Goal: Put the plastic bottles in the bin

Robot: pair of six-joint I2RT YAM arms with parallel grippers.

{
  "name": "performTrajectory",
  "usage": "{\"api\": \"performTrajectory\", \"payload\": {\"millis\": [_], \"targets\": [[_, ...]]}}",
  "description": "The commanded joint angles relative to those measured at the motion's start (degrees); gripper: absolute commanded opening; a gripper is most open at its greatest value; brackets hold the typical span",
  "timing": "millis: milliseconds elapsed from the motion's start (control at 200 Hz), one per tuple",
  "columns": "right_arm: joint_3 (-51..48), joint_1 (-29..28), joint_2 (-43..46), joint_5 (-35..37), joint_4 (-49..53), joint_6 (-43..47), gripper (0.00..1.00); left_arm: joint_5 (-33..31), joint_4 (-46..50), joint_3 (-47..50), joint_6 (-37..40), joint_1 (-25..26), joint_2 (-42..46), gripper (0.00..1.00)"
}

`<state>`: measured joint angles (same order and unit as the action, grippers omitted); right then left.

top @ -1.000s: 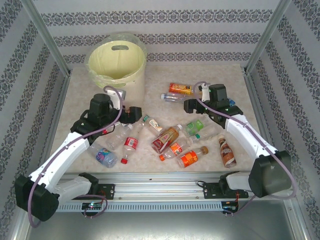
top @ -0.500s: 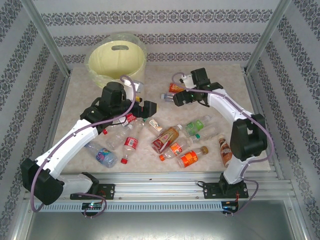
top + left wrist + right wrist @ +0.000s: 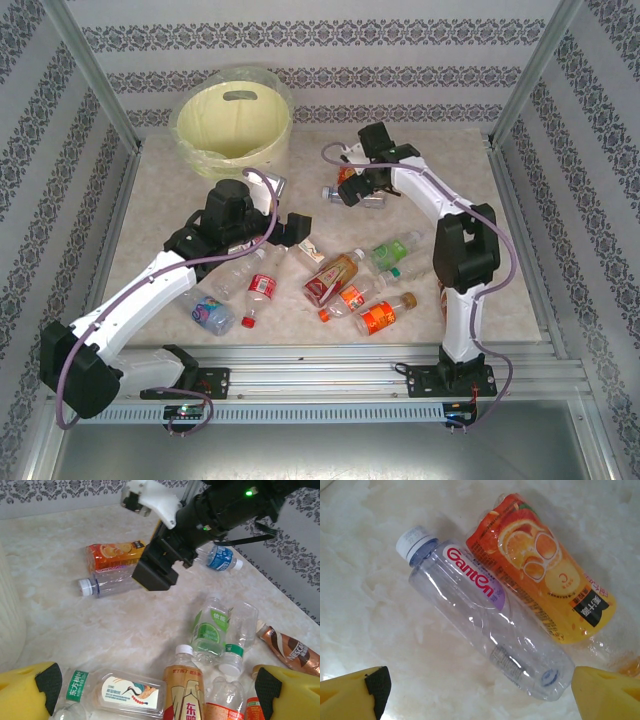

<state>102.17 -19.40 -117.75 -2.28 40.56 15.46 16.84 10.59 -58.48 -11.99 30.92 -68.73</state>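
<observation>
A: Nearest us, left pincer spread wide over the scattered plastic bottles on the table.
B: Beyond, we see right pincer spread too, clear bottle below its tips, orange-label bottle touching it. Farthest, the bin stands at far left.

Cut off at the right edge of the left wrist view: brown-label bottle. Cropped along its lower edge: gold-label bottle and clear bottle beside it. Reduced to a sliver of wall at far left: bin. Partly covered by the right arm: orange-label bottle. Too small to read from above: every label.
</observation>
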Motion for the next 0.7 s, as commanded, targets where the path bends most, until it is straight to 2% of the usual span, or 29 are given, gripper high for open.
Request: {"api": "performTrajectory", "payload": {"millis": [0,325,694], "targets": [[3.82,-0.33,-3.3,1.78,4.44,2.55,0.91,-0.53,-2.51,-0.29,1.04,1.17,1.58,1.0],[7.18,0.0,-7.97,0.71,6.5,3.26,0.87,-1.78,-1.69,-0.5,2.13,1.52,1.04,1.0],[6.79,0.67,-9.88,0.63,6.8,2.98,0.88,-2.32,-0.54,-0.91,3.2,2.74,-0.17,1.0]]}}
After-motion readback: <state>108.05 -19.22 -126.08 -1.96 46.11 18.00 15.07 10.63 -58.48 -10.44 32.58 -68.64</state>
